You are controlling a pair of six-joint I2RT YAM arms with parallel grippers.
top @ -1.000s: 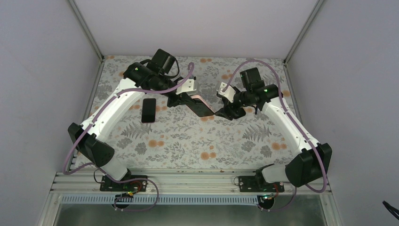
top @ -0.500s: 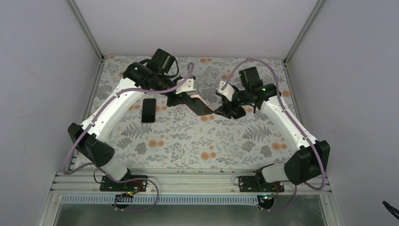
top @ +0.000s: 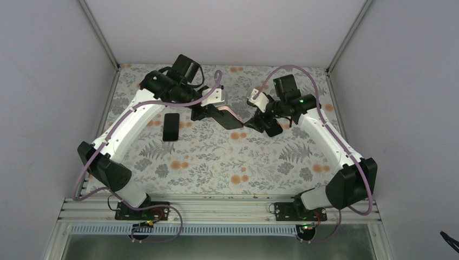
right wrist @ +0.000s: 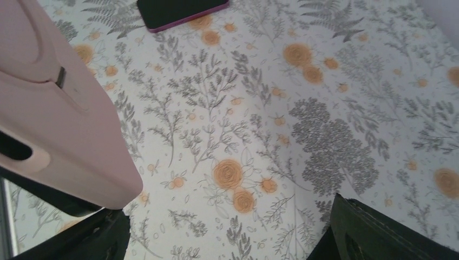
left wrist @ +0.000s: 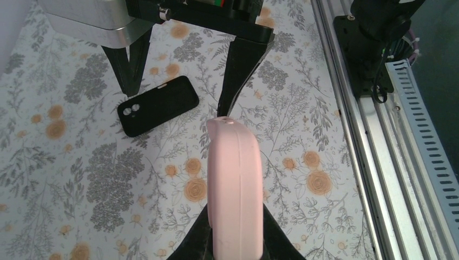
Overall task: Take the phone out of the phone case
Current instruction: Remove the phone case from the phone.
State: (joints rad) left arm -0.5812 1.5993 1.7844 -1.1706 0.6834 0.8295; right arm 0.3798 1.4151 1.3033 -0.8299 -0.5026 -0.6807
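A pink phone case [left wrist: 235, 184] with the phone in it is held edge-up above the table by my left gripper [left wrist: 235, 241], which is shut on its near end. In the top view the case [top: 229, 116] hangs between the two arms. My right gripper [right wrist: 230, 238] is open. Its left finger [right wrist: 81, 238] sits just under the case's far corner [right wrist: 65, 119], and its right finger [right wrist: 379, 233] stands well apart. From the left wrist view, one of the right gripper's fingers [left wrist: 238, 70] points down at the case's far tip.
A dark phone with a magenta edge [top: 171, 126] lies flat on the floral table left of the case; it also shows in the right wrist view [right wrist: 181, 11]. An empty black phone case [left wrist: 158, 104] lies on the table below the right gripper. The aluminium rail [left wrist: 352, 135] runs along the near edge.
Both grippers have shifted slightly toward the back of the table, the pink case going with the left one. The right gripper has shifted a little at the case's tip.
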